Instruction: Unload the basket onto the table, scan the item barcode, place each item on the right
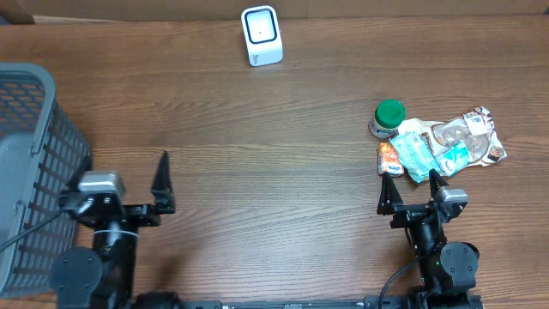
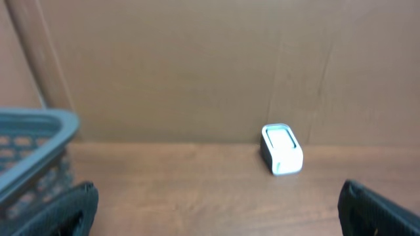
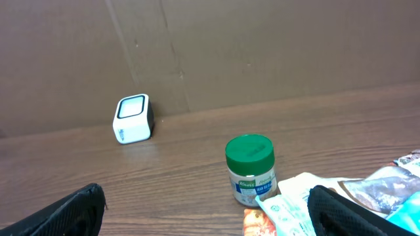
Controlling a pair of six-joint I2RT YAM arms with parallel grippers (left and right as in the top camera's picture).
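Observation:
The white barcode scanner (image 1: 262,35) stands upright at the table's far edge, seen small in the left wrist view (image 2: 282,149) and the right wrist view (image 3: 133,118). The items lie in a heap at the right: a green-lidded jar (image 1: 389,118) (image 3: 250,169), a teal-and-white pouch (image 1: 416,150), an orange packet (image 1: 389,159) and a clear brown packet (image 1: 472,136). My right gripper (image 1: 411,184) (image 3: 203,216) is open just in front of the heap, holding nothing. My left gripper (image 1: 133,193) (image 2: 216,216) is open at the front left, nothing between its fingers.
A grey mesh basket (image 1: 34,172) (image 2: 33,141) stands at the left edge, close to the left arm. A brown cardboard wall (image 2: 197,65) rises behind the scanner. Bare wooden tabletop (image 1: 274,172) lies between the two arms.

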